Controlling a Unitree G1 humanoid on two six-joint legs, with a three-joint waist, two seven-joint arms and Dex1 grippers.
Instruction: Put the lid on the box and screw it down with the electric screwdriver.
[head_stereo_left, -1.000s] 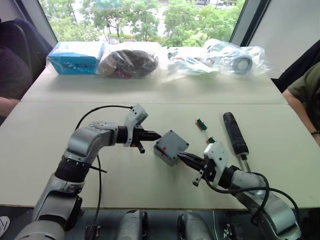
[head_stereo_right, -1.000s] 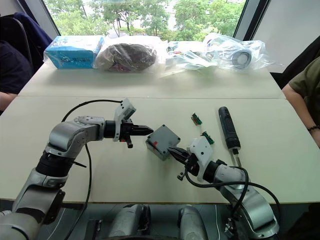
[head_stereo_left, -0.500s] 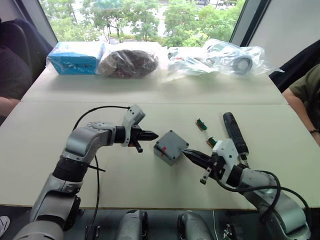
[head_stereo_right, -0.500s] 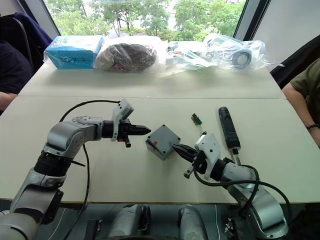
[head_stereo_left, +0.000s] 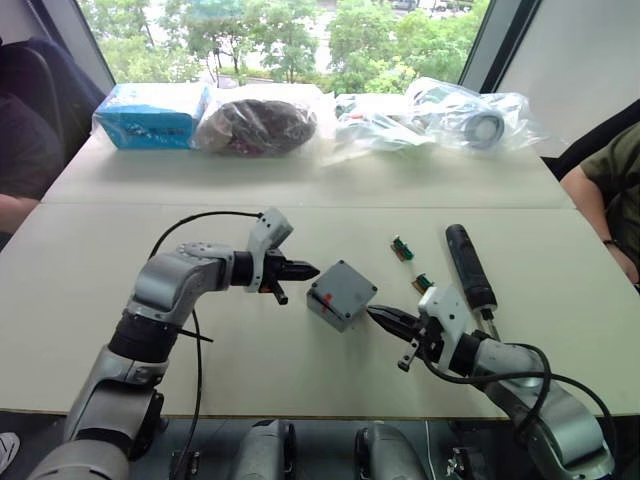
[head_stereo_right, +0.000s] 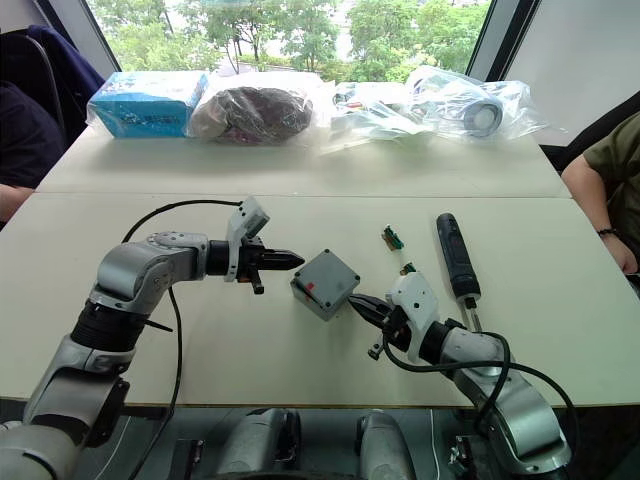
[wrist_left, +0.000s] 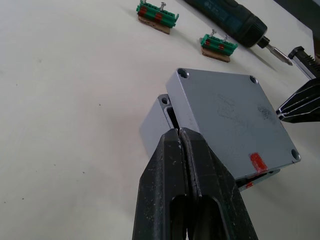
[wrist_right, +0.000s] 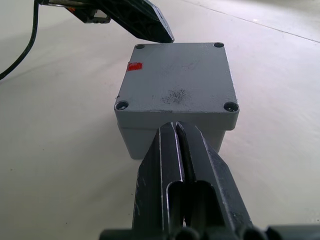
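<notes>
The lid (wrist_left: 230, 122) sits skewed on the box (wrist_left: 156, 122), one corner overhanging. Both grippers, left (head_stereo_left: 308, 270) and right (head_stereo_left: 378, 316), are clenched empty at opposite sides. An uneven nudge risks sliding the lid off or misaligning screw holes.

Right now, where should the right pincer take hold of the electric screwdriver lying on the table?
Probably around the thick black barrel of the electric screwdriver, coming down from above, fingers across its width. It lies flat on the table, bit toward the robot, with free space both sides. The shut right pincer must open first.
</notes>
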